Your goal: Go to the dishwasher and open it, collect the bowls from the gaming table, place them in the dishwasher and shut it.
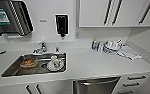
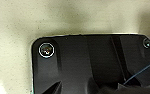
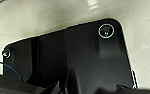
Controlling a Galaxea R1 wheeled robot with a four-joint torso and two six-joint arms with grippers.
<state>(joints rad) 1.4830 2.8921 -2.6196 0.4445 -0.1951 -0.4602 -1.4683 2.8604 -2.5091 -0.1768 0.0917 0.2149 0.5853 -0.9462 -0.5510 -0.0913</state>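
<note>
A: What is taking up most of the head view?

B: A white bench (image 1: pixel 91 62) is stretching across the picture, with a white wall behind it and white wall cupboards (image 1: pixel 116 12) with dark bar handles hanging above on the right.

A: And the dishwasher?

B: The dishwasher (image 1: pixel 96 86) is sitting under the bench, at the lower edge and right of centre. Its brushed-steel front is showing a bar handle along the top, and the door is looking closed. White drawers (image 1: pixel 133 83) with dark handles are lying just to its right.

A: What is going on at the left?

B: A steel sink (image 1: pixel 16 71) is sitting sunk into the bench, with a tap (image 1: pixel 42 47) behind it. A bowl (image 1: pixel 28 63) with something orange-brown is resting inside, and beside it a plate (image 1: pixel 56 66) is carrying a cup (image 1: pixel 56 63).

A: Anything on the wall?

B: A dark dispenser (image 1: pixel 61 25) is hanging near the middle, and a larger dark appliance (image 1: pixel 9 16) is standing at the far left.

A: And the far right of the bench?

B: Small crockery and bottles (image 1: pixel 108 46) are crowding together there; I cannot tell them apart.

A: The jaws?

B: Both wrist views are looking over the robot's dark plate at a pale speckled floor (image 2: pixel 28 22). I cannot tell how either arm's jaws are standing.
</note>
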